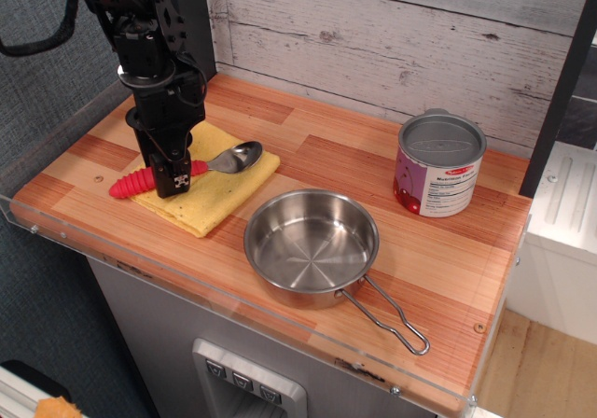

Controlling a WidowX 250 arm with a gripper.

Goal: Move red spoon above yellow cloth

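The gripper (174, 183) stands low over the middle of the red spoon (191, 169), hiding that part of the ribbed handle; whether its claw grips the handle or stands apart cannot be told. The spoon lies across the yellow cloth (216, 197) near the table's left edge, its silver bowl on the cloth and its handle end past the cloth's left side. The steel pan (311, 245) near the front edge is empty. A lidded tin can (438, 165) stands toward the right back corner.
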